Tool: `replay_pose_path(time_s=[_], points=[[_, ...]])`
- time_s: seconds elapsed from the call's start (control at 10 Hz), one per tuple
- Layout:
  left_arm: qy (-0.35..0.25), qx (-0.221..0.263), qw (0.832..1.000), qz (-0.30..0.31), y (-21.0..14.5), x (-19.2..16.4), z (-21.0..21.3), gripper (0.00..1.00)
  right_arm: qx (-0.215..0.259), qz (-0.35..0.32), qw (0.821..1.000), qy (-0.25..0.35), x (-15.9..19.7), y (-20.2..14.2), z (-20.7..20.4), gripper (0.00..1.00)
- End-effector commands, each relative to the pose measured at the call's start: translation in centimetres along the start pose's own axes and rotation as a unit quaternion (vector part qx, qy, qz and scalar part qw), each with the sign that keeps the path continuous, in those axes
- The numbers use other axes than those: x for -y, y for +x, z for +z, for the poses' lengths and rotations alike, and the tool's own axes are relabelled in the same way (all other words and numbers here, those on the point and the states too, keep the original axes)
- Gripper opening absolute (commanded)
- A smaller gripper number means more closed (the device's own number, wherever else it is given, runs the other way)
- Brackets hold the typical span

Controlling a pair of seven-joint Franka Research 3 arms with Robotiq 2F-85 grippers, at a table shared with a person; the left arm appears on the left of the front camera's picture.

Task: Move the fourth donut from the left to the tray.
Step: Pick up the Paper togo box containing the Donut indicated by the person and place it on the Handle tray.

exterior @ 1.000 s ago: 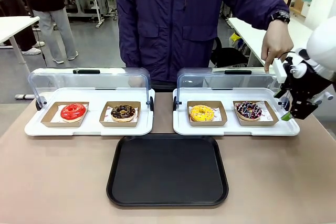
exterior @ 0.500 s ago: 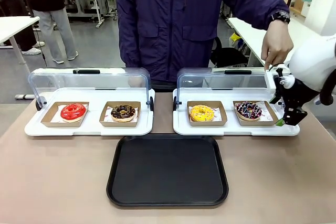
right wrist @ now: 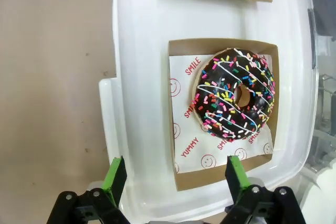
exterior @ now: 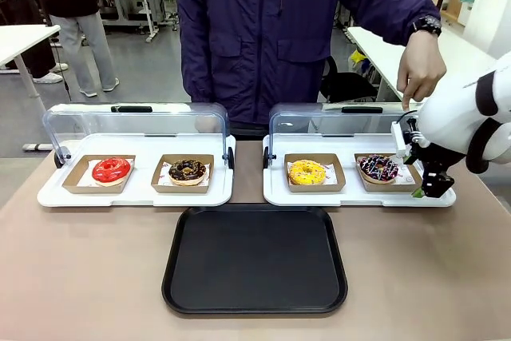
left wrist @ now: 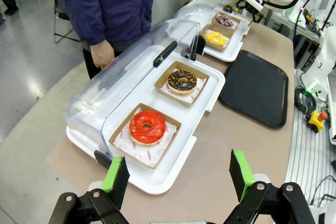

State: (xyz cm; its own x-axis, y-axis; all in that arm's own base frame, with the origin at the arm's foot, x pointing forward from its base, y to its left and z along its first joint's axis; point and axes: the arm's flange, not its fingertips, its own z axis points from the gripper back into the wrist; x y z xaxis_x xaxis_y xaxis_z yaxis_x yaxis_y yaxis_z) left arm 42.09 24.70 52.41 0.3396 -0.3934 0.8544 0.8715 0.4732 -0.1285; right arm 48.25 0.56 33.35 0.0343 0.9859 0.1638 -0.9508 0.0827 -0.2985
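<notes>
Front view: the fourth donut from the left (exterior: 378, 167) sits in its brown holder (exterior: 406, 184). The holder lies in a white tray (exterior: 275, 191) at the far right part of the desk (exterior: 80, 277). This donut has dark icing, white lines and bright sprinkles. A yellow donut (exterior: 307, 172) lies just beside it in the same white tray. A clear lid (exterior: 343, 121) stands open behind them.

The black tray (exterior: 254, 257) lies flat in the middle of the desk, by the near edge. Nothing is on it. The donut is well apart from it.

The right arm (exterior: 459, 117) comes in from the right edge. The right jaws hang at the right end of the white tray, just beside the holder. In the right wrist view the green pads (right wrist: 114, 177) are spread wide and grasp nothing. The donut (right wrist: 235, 94) lies past them on its paper. I cannot tell if the jaws touch the holder.

A person's hand (exterior: 421, 73) points down at the far right corner and seems to touch the lid.

In the left wrist view the left jaws are spread wide too, with nothing in them. They hang over the left end of the desk, near a red donut (left wrist: 147, 127).
</notes>
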Motion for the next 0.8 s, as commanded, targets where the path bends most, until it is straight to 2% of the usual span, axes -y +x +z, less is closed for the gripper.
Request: replay_pose_path(time_s=[0.0, 0.7], points=[[-0.002, 0.002, 1.000, -0.001, 0.1, 0.2, 0.2, 1.00, -0.010, 0.005, 1.000, -0.007, 0.6, 0.4, -0.8, 1.00], [-0.002, 0.002, 1.000, -0.001, 0.1, 0.2, 0.2, 1.00, -0.035, -0.001, 0.999, 0.011, 2.1, -0.5, -3.1, 1.00]])
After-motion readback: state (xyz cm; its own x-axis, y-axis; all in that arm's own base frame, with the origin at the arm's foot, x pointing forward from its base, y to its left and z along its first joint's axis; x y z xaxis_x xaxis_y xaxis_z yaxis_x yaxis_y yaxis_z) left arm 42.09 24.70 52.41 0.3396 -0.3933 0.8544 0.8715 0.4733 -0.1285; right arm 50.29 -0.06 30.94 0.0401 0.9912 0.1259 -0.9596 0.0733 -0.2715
